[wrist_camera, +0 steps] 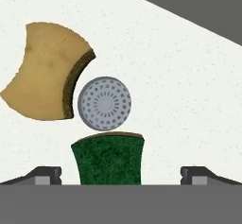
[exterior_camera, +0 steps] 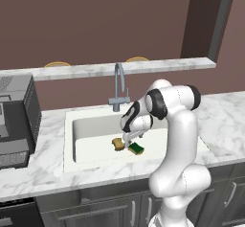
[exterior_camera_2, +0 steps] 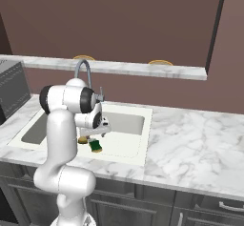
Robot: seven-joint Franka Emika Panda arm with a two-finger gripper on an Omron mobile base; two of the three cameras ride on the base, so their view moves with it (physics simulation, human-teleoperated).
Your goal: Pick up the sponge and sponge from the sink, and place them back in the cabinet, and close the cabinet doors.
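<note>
You have 2 sponges on the sink (exterior_camera: 72, 140) floor by the drain (wrist_camera: 104, 103): green sponge (wrist_camera: 108, 159) between your spread, empty jaws, tan sponge (wrist_camera: 45, 72) beside. Light, soft; pinch its long sides

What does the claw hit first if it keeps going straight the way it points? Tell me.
Most likely the green sponge: it lies between the open claw fingertips, low in the sink. Depth is uncertain.

Marble counter (exterior_camera_2: 190, 139) beneath a plain mauve-brown wall (exterior_camera: 95, 20).
</note>
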